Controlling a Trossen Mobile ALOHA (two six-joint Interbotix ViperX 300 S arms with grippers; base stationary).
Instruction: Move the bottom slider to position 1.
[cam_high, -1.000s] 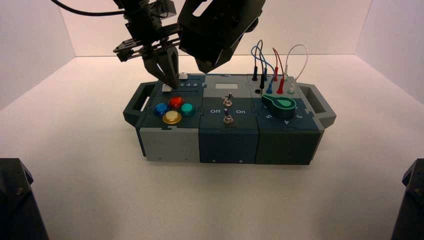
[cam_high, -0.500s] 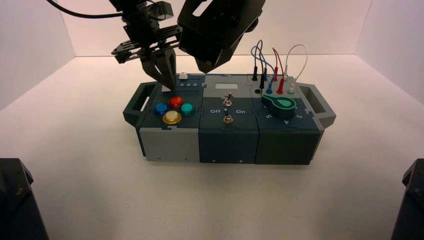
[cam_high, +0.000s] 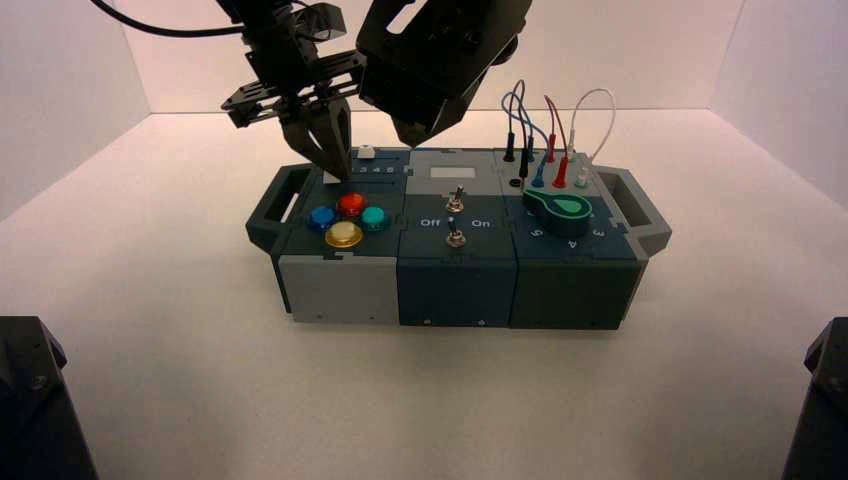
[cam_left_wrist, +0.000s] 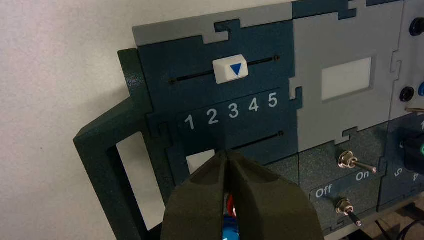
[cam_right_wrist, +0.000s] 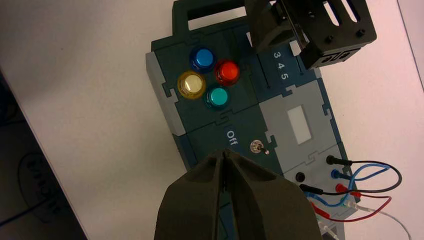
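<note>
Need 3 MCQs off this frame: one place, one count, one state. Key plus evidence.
1. Left hand is at: A) the green dial; B) the bottom slider; C) the wires.
2. Round buttons: A) three; B) five; C) four.
3. The bottom slider stands by: A) digit 1; B) digit 3; C) digit 5.

1 B: its fingertips sit beside the white slider knob.
2 C: blue, red, yellow, teal.
3 A: the knob sits at the track end below printed 1.
</note>
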